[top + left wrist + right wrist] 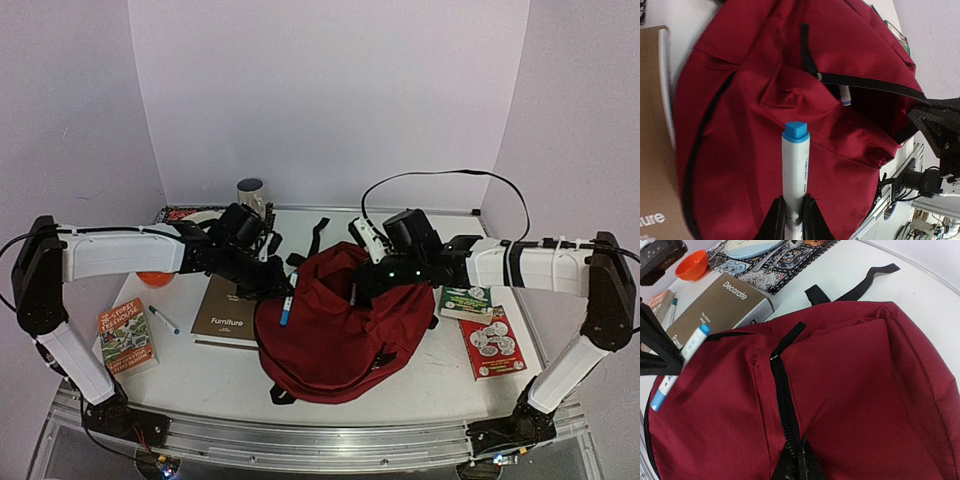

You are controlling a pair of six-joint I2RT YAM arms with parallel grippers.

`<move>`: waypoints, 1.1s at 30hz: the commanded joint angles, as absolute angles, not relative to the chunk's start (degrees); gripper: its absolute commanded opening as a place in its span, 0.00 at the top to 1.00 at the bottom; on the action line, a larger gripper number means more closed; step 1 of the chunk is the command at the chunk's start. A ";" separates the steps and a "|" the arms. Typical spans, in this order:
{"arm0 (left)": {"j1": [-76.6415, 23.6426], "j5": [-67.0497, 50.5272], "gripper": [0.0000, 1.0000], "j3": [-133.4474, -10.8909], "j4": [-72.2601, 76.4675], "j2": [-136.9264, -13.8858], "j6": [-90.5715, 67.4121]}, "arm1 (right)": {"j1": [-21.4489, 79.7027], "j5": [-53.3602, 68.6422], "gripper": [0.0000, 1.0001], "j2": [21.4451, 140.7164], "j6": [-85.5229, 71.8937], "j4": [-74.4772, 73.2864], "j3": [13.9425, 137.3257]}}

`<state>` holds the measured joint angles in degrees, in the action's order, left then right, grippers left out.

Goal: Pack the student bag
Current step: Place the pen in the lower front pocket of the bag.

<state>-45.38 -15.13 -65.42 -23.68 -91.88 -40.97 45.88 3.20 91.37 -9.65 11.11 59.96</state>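
Note:
The student bag [330, 335] is a dark red backpack lying in the middle of the table, also filling the left wrist view [740, 125] and the right wrist view [865, 390]. My left gripper [278, 288] [792, 220] is shut on a white marker with a blue cap [795, 165] [287, 305] [682, 357], held just above the bag's left side. My right gripper [358, 292] [799, 462] is shut on the bag's black zip edge [782, 390], holding the fabric up. A pocket gapes under that edge, with another pen [845, 95] showing inside.
A brown Furniture book [225, 312] touches the bag's left side. Further left lie a loose pen [163, 319], a treehouse book [125, 335] and an orange bowl [691, 265]. A mug [252, 195] and a patterned mat stand behind. Two books [490, 340] lie at the right.

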 commanded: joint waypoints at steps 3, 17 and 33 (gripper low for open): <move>-48.63 -19.12 1.00 -71.29 -14.88 -98.59 -43.53 | 47.11 3.16 1.00 89.71 -9.48 11.69 63.04; -50.19 -21.72 1.00 -78.43 -7.63 -110.32 -48.99 | 48.07 3.47 1.00 90.41 -9.62 11.78 64.07; -50.01 -9.54 0.99 -84.51 0.35 -117.33 -58.55 | 49.03 4.47 1.00 90.87 -9.93 12.09 63.02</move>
<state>-50.08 -14.39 -80.75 -4.25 -116.20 -55.25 48.03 3.08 91.39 -9.87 10.68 61.01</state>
